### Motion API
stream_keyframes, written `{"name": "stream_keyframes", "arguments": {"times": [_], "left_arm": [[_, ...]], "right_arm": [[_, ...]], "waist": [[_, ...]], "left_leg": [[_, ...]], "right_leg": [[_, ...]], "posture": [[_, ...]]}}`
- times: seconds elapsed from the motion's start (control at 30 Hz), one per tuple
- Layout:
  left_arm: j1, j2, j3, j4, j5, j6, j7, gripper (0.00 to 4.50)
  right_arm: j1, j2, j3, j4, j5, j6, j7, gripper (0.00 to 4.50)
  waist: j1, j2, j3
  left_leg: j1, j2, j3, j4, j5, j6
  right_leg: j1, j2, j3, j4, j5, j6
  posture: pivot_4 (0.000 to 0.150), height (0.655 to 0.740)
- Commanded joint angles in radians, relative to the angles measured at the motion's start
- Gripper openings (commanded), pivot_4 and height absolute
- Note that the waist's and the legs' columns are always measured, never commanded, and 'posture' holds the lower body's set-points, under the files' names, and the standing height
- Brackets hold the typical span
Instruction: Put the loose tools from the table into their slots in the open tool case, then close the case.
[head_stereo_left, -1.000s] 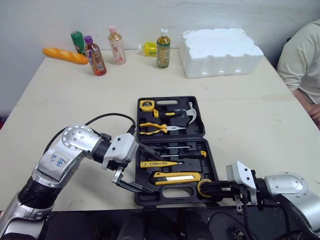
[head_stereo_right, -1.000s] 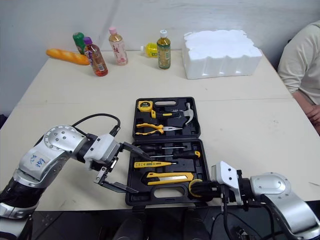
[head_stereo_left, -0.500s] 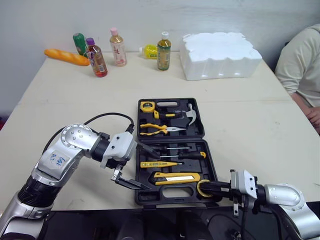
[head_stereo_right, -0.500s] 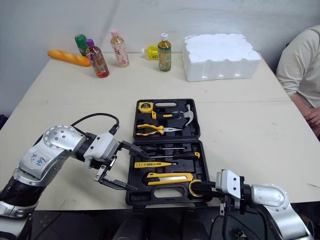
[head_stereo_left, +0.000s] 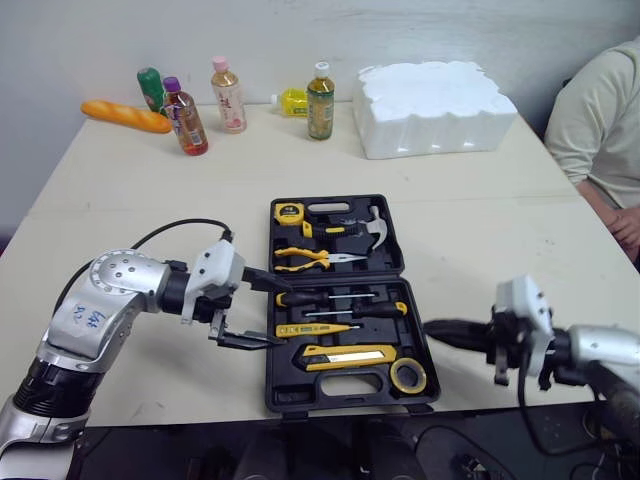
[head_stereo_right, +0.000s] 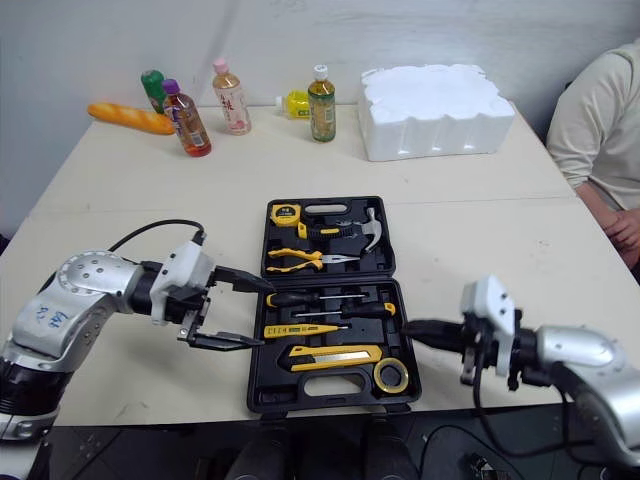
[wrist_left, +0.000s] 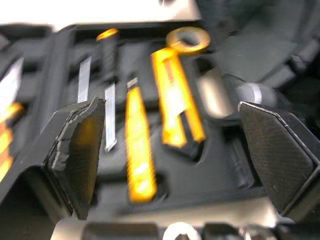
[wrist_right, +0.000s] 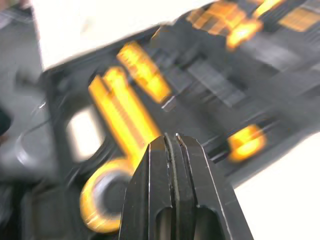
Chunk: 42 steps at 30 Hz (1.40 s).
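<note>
The black tool case (head_stereo_left: 345, 396) lies open near the table's front edge. It holds a tape measure (head_stereo_left: 292, 212), a hammer (head_stereo_left: 372, 226), pliers (head_stereo_left: 305, 259), screwdrivers (head_stereo_left: 340, 298) and a yellow knife (head_stereo_left: 350, 356). A yellow ring (head_stereo_left: 407, 375) lies in its front right corner. My left gripper (head_stereo_left: 280, 315) is open at the case's left edge, one finger over the screwdrivers, the other by the rim. In the left wrist view its fingers (wrist_left: 80, 145) stand wide apart over the tools. My right gripper (head_stereo_left: 430, 327) is shut and empty, just right of the case, its fingers (wrist_right: 172, 165) pressed together.
Several bottles (head_stereo_left: 322, 98) and a bread loaf (head_stereo_left: 128, 115) stand along the table's far edge. A white foam box (head_stereo_left: 432, 105) sits at the back right. A person in a beige sleeve (head_stereo_left: 600, 120) sits at the right side.
My right gripper has drawn back to the right, away from the yellow ring, which now lies in the case's front right corner. The left gripper has shifted slightly left.
</note>
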Motion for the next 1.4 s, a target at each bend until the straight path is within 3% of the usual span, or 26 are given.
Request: {"name": "stream_keyframes", "arguments": {"times": [0.03,0.13,0.23,0.27,0.37,0.8,1.4], "left_arm": [[0.027,0.040,0.053,0.130,0.077,-0.072,0.026,2.86],[-0.003,0.026,0.009,0.222,0.166,-0.103,0.080,1.63],[-0.031,-0.008,-0.028,0.262,0.220,-0.110,0.115,0.18],[-0.045,-0.029,-0.040,0.280,0.234,-0.111,0.132,0.08],[-0.090,-0.087,-0.069,0.332,0.284,-0.117,0.184,0.08],[-0.214,-0.265,-0.128,0.421,0.320,-0.077,0.223,0.08],[-0.263,-0.280,-0.113,0.558,0.384,-0.155,0.259,0.08]], "right_arm": [[-0.092,-0.050,-0.016,0.086,-0.054,0.040,-0.021,0.00],[-0.211,-0.050,0.113,0.229,-0.234,0.019,-0.080,0.00],[-0.286,-0.016,0.195,0.295,-0.316,-0.007,-0.077,0.00],[-0.307,-0.001,0.221,0.312,-0.340,-0.015,-0.075,0.00],[-0.366,0.046,0.275,0.368,-0.402,-0.034,-0.081,0.00],[-0.594,0.225,0.373,0.533,-0.548,-0.050,-0.084,0.00],[-0.558,0.218,0.330,0.494,-0.553,-0.013,-0.079,0.00]], "waist": [[-0.006,0.001,0.001],[-0.007,0.001,0.001],[-0.004,0.001,0.001],[-0.004,0.001,0.001],[-0.004,0.001,0.001],[-0.005,0.001,0.001],[-0.003,0.001,0.001]], "left_leg": [[-0.001,-0.001,0.000,0.000,0.000,0.000],[-0.003,-0.001,0.001,0.000,0.000,0.000],[-0.007,-0.005,0.000,0.000,0.001,0.001],[-0.011,-0.005,0.000,0.001,0.001,0.002],[-0.020,-0.009,0.004,0.003,0.003,0.004],[-0.019,-0.010,0.010,0.004,0.005,0.006],[-0.019,-0.011,0.010,0.004,0.005,0.006]], "right_leg": [[-0.001,0.000,0.000,0.000,0.000,0.000],[-0.003,0.000,0.000,-0.001,0.000,0.000],[-0.006,-0.004,0.000,-0.001,0.001,0.002],[-0.010,-0.004,-0.001,0.000,0.001,0.002],[-0.020,-0.004,-0.003,0.003,0.004,0.007],[-0.020,-0.002,-0.003,0.004,0.007,0.012],[-0.020,-0.003,-0.004,0.007,0.007,0.012]], "posture": [[0.150,0.7383],[0.150,0.7383],[0.150,0.7383],[0.150,0.7383],[0.150,0.7383],[0.150,0.7383],[0.150,0.7383]]}}
